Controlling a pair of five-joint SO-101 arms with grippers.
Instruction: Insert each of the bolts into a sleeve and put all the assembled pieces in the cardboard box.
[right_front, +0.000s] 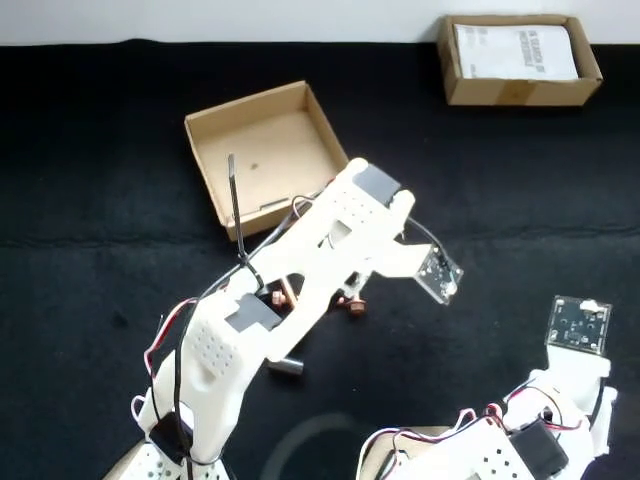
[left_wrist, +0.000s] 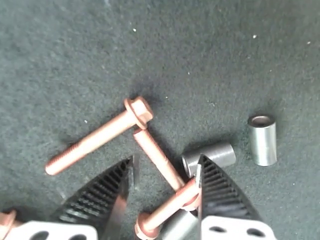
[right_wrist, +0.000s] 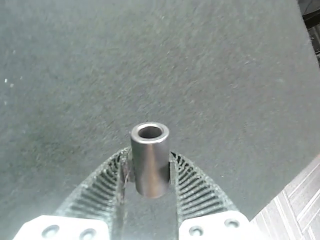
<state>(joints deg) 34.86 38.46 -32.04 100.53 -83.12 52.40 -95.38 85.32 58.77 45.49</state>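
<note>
Spread over the crossed bolts (left_wrist: 92, 141), the left fingers (left_wrist: 107, 192) could nip two at once, while the sleeve (right_wrist: 149, 165) pinched in the right fingers (right_wrist: 197, 185) might slip.

Worktop (right_front: 90, 140): dark felt, as I see it.
Wall (right_front: 250, 18): white, behind the worktop.
Floor (right_wrist: 295, 212): pale planks past the worktop's edge.

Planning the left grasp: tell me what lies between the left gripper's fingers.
In the left wrist view, one bolt lies slantwise inside the open left gripper; a second bolt reaches one finger, nearer the wrist.
</note>
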